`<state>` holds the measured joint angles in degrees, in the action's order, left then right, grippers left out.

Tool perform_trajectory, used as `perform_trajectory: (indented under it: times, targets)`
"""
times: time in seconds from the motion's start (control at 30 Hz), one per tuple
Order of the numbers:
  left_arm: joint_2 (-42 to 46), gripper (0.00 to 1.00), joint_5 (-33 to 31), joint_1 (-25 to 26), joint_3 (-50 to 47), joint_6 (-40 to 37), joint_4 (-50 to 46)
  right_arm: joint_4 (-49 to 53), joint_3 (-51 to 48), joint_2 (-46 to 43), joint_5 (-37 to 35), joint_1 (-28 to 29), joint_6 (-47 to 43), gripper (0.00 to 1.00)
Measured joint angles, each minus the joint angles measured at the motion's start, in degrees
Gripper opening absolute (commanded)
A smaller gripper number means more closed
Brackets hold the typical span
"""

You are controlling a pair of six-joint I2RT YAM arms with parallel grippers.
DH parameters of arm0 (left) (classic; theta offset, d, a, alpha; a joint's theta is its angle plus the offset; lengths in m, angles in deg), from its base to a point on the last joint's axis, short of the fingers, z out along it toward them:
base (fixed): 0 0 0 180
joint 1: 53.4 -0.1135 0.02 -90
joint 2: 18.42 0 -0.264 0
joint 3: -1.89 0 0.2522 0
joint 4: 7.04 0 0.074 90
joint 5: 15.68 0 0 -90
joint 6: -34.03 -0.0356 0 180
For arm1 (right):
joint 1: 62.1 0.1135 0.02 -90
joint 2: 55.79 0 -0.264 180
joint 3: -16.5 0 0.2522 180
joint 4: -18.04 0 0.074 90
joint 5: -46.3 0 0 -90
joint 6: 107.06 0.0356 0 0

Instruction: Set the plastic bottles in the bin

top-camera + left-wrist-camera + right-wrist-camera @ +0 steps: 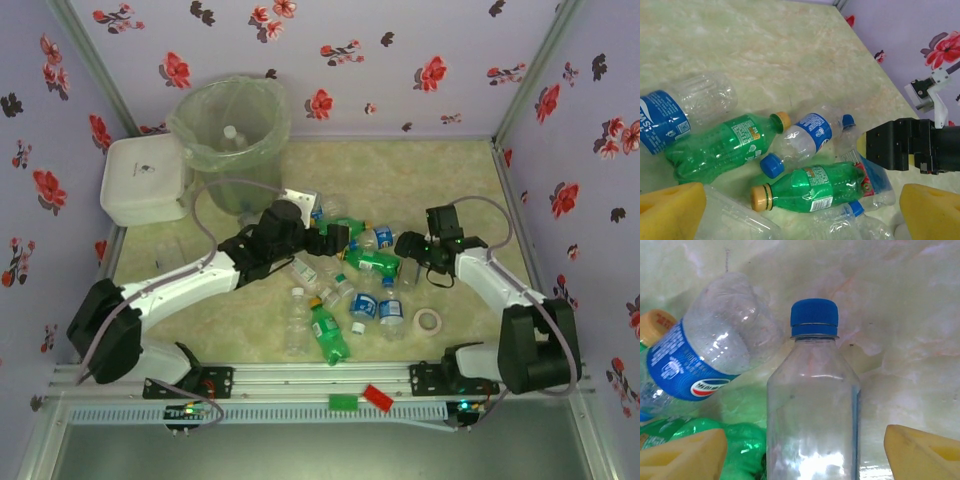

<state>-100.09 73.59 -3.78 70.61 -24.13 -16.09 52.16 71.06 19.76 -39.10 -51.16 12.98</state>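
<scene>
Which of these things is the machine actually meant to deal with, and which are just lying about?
For the job: plastic bottles, bin.
Just lying about: white lidded box, tape roll, red block, green block.

The left arm is reaching forward-right, and the left end effector is standing fully open. Just right of it, the right end effector is facing it, fingers parted.
</scene>
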Motion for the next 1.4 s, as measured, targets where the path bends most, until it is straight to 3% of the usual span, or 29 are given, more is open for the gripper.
perform_trajectory:
  times: [0.4, 0.67, 0.83, 1.1, 1.4]
  targets:
    - [-3.10, 1.00, 1.01, 0.00, 0.00, 2.40, 0.92, -5.16, -5.03, 2.49, -0.07, -2.10, 2.19, 0.71]
    - [-3.13, 1.00, 1.01, 0.00, 0.00, 2.58, 0.90, -7.61, -6.05, 3.87, -0.02, -3.08, 3.54, 0.56]
    - [-3.15, 1.00, 1.01, -0.02, 0.00, 2.60, 0.87, -8.11, -6.08, 3.13, 0.11, -3.08, 3.61, 0.53]
    - [-3.15, 1.00, 2.43, -0.02, 0.00, 2.54, 1.79, -6.78, -6.08, -6.49, 2.75, -3.08, 4.17, 0.49]
    - [-4.70, 1.00, 11.06, 0.87, -0.02, 2.49, 11.08, -15.19, -5.81, -17.51, 11.78, 1.22, 13.97, 0.49]
